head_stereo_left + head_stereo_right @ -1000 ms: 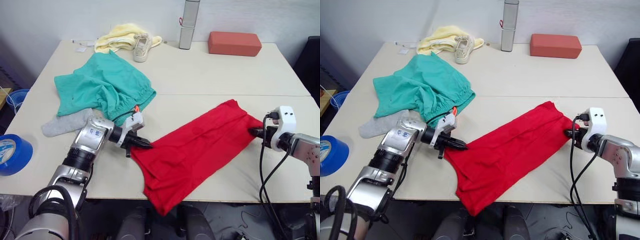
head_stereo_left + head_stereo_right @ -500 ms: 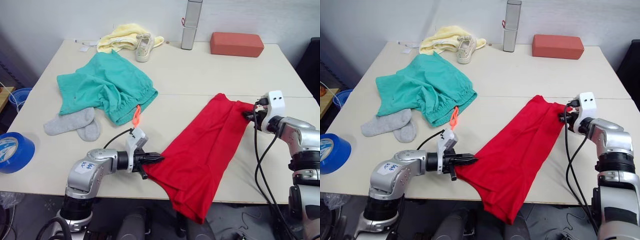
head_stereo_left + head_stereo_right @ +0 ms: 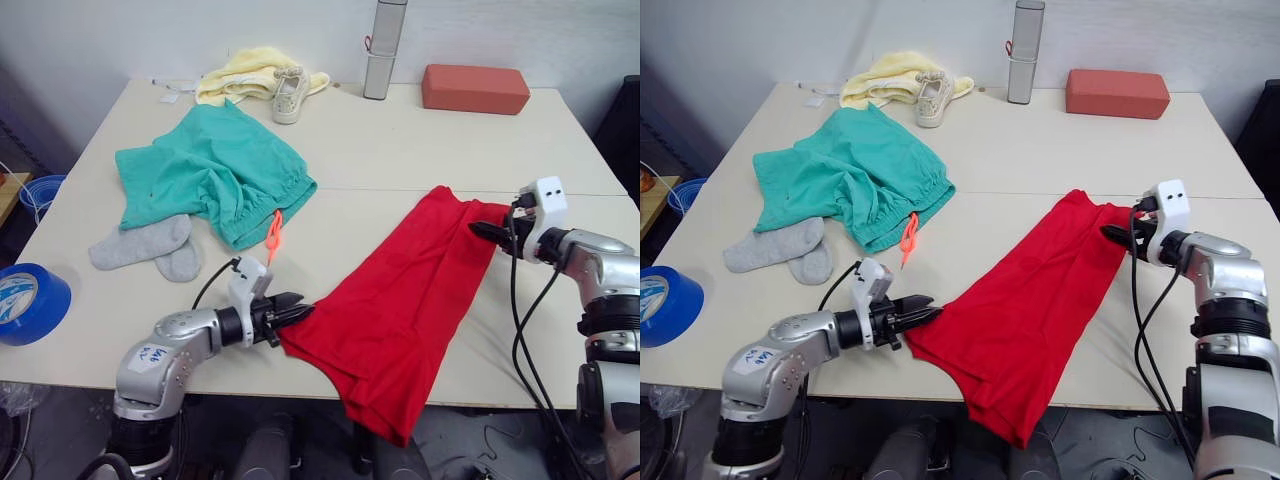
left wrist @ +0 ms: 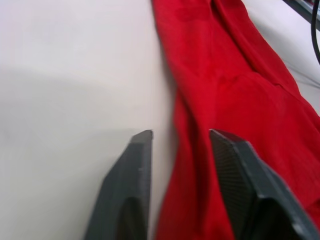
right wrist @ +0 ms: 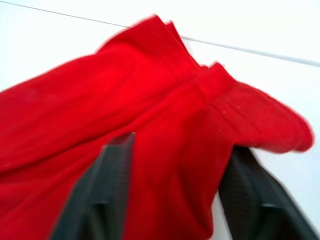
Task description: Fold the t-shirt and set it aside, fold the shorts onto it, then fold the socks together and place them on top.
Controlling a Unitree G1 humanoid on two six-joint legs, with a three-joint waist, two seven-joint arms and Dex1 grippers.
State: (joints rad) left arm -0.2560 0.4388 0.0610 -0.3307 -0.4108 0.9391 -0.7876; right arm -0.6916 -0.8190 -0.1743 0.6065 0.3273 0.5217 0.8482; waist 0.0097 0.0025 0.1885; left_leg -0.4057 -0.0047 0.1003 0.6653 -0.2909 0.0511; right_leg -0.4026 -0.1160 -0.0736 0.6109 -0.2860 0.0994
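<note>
From the head views, the t-shirt point(image 3: 405, 300) lies as a long diagonal strip on the near right part of the table point(image 3: 400, 150), and its lower end hangs over the front edge. The left gripper point(image 3: 292, 311) is at its near left edge, the right gripper point(image 3: 483, 231) at its far right corner. The shirt is only partly folded and not yet set aside. The shorts point(image 3: 210, 175) lie loose at the far left, and the socks point(image 3: 145, 245) are just beside them, not paired, so most of the task is left.

In the left wrist view the two fingers stand apart, with the red edge running up between them; it seems to be loose there, not pinched, but I cannot be sure.

In the right wrist view the fingers are also spread wide, with a bunched corner of the shirt between them.

At the back of the table stand a yellow cloth point(image 3: 245, 75), a sneaker point(image 3: 285, 95), a grey cylinder point(image 3: 383, 45) and a red block point(image 3: 475, 88), all well apart from the shirt. A blue tape roll point(image 3: 30, 303) is at the near left edge of the table. Nothing blocks the fold.
</note>
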